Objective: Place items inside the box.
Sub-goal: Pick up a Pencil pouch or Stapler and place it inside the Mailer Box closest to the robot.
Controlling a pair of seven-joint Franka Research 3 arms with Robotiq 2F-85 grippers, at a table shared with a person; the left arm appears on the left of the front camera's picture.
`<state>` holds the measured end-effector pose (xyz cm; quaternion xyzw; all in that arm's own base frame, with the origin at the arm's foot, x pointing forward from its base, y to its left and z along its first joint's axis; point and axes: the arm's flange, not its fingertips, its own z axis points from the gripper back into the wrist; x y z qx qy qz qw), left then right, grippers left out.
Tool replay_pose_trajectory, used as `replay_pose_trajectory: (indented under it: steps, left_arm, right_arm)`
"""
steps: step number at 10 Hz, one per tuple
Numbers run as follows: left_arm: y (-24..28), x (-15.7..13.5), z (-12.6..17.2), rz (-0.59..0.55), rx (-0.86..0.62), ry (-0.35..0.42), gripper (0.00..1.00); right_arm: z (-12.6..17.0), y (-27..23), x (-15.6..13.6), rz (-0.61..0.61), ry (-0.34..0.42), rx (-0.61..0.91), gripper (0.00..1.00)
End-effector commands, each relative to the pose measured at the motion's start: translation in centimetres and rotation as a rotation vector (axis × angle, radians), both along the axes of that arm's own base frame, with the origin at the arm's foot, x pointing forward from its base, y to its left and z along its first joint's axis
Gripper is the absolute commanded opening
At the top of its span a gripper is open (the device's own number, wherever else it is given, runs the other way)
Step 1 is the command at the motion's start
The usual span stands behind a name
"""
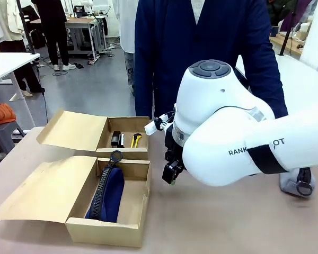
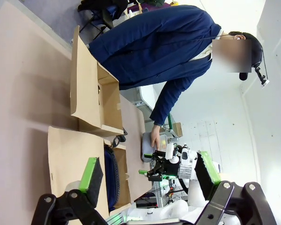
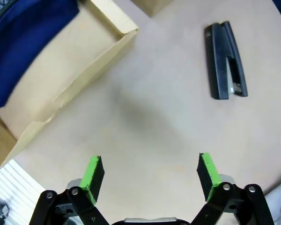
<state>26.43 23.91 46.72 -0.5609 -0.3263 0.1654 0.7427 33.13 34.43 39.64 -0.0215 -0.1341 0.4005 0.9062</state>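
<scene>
Larger box [image 1: 106, 233]: 1 pouch [image 1: 110, 196]; table [image 3: 154, 117]: 1 stapler [image 3: 225, 61].

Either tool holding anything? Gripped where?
Nothing held. The right tool is open above bare table, with the black stapler lying apart from it. The left tool is open too, nothing between its fingers.

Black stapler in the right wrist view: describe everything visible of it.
The black stapler lies on the tan table, seemingly on its side. It is long, narrow and plastic-looking; its two arms join at the far end and part slightly toward the near end, where silver metal shows. Nothing touches it. It sits apart from the cardboard box, ahead of the open right gripper, off to one side.
</scene>
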Motion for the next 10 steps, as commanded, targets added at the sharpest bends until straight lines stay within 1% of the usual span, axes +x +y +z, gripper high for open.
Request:
replay_pose_trajectory:
  steps: [1,2,3,4,6,7,8,9,10]
  left_arm:
    - [-0.1,0.0,0.1,0.002,-0.010,-0.032,1.00]
    - [-0.1,0.0,0.1,0.002,-0.010,-0.032,1.00]
    - [-0.1,0.0,0.1,0.002,-0.010,-0.032,1.00]
    - [-0.1,0.0,0.1,0.002,-0.010,-0.032,1.00]
    - [-0.1,0.0,0.1,0.002,-0.010,-0.032,1.00]
    - [-0.1,0.0,0.1,0.002,-0.010,-0.032,1.00]
    - [-0.1,0.0,0.1,0.002,-0.010,-0.032,1.00]
    - [-0.1,0.0,0.1,0.002,-0.010,-0.032,1.00]
    - [-0.1,0.0,0.1,0.002,-0.010,-0.032,1.00]
  right_arm:
    - [-0.1,0.5,0.2,-0.056,0.010,0.000,1.00]
    - [-0.1,0.4,0.2,-0.062,0.020,0.005,1.00]
    - [0.0,-0.2,0.1,-0.074,0.045,0.005,1.00]
    - [0.3,-0.9,0.2,-0.087,0.036,0.010,1.00]
    - [0.7,-2.7,1.3,-0.110,0.052,0.065,1.00]
    - [0.5,-4.3,2.5,-0.111,0.067,0.114,1.00]
    - [0.3,-5.3,3.3,-0.167,0.096,0.115,1.00]
    - [2.6,-8.0,1.7,-0.176,0.179,0.124,1.00]
    - [6.1,-13.8,-1.4,-0.222,0.511,0.197,1.00]
